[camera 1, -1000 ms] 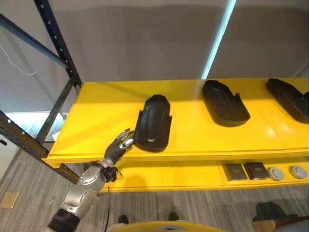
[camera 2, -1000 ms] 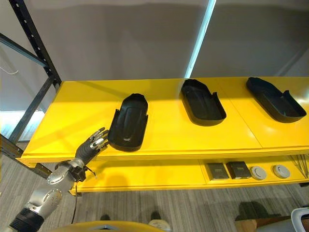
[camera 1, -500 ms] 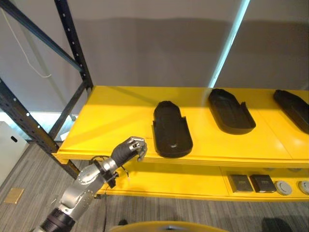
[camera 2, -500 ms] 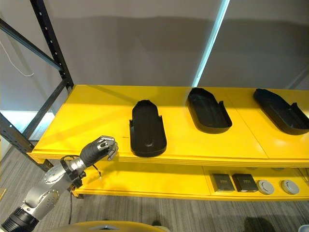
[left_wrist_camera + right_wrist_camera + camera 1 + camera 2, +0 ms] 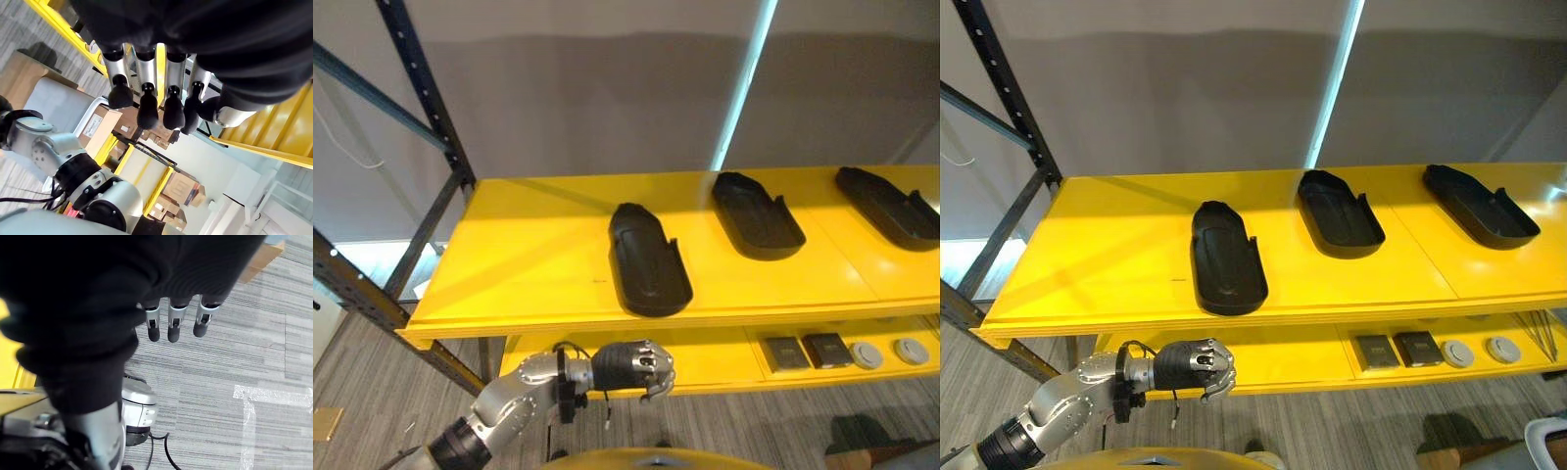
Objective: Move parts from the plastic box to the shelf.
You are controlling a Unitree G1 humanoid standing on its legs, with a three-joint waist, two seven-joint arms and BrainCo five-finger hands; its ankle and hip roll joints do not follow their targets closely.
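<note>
The yellow shelf [image 5: 538, 264] carries three black parts on its top board. The nearest part [image 5: 649, 259] lies flat, close to the front edge of the shelf, its open side up. A second part [image 5: 757, 213] lies farther back on the shelf and to the right of the first, apart from it. A third part [image 5: 886, 204] lies at the right end of the shelf, well apart from the second.

The left hand [image 5: 636, 367] is in front of the front edge of the shelf, about level with the top board or higher, on my side of the nearest part. Its fingers [image 5: 147, 111] are curled inward and hold nothing; no part is in contact with it.

The right hand [image 5: 173, 313] hangs over the grey carpet floor [image 5: 234, 362], away from the shelf. Its fingers [image 5: 174, 330] hang loosely extended and hold nothing.

On the lower board of the shelf, toward its right end, lie two dark square items [image 5: 808, 351] and two round grey items [image 5: 889, 352], side by side in a row.
</note>
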